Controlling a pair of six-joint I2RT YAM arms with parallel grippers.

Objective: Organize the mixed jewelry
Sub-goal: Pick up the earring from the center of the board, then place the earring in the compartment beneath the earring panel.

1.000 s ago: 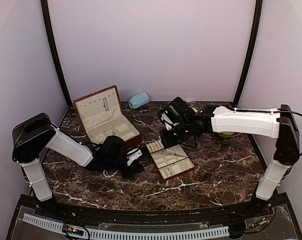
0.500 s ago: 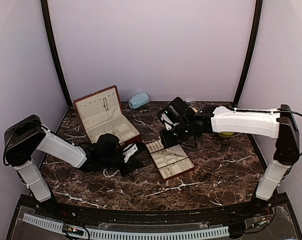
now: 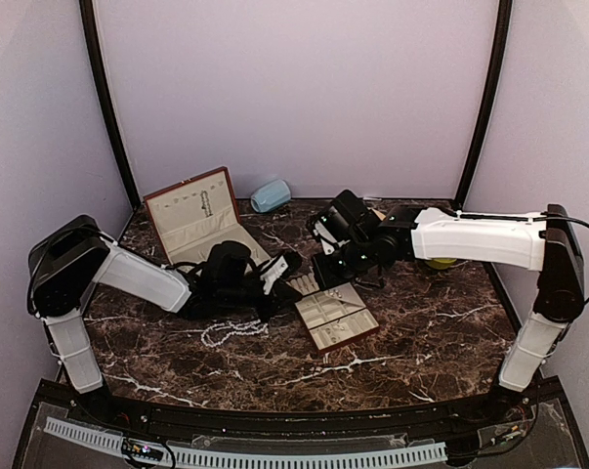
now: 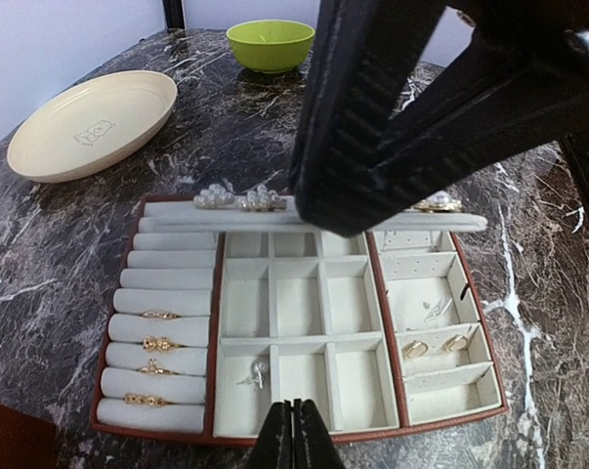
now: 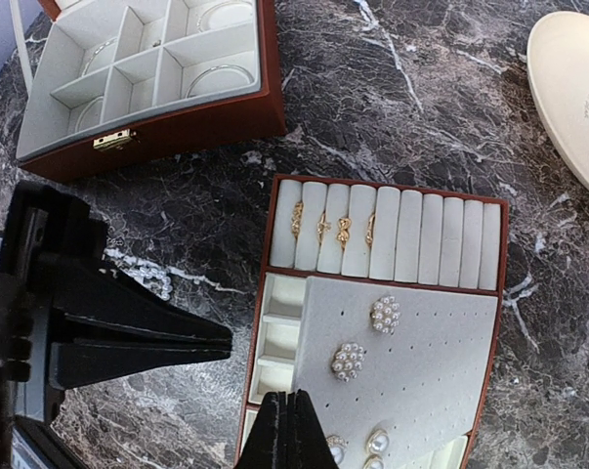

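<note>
The cream slotted tray (image 3: 345,339) lies mid-table. Gold rings (image 4: 152,343) sit in its slots, a silvery earring (image 4: 252,371) lies in a near compartment and gold earrings (image 4: 432,345) in a right one. My right gripper (image 5: 292,422) is shut on the edge of the tray's grey earring panel (image 5: 421,381), holding it raised; pearl cluster earrings (image 5: 348,360) are pinned to it. My left gripper (image 4: 295,430) hangs shut over the tray's near rim, with nothing showing between its tips. A white bead strand (image 3: 233,332) lies on the table to the tray's left.
The red-brown box (image 3: 204,230) stands open at the back left, close behind my left arm. A cream plate (image 4: 94,122) and a green bowl (image 4: 270,44) sit beyond the tray. A pale blue case (image 3: 271,195) rests by the back wall.
My left gripper has risen off the table and swung right toward the tray, closing the last bit. The bead strand it covered now lies bare. The right arm has not moved.
</note>
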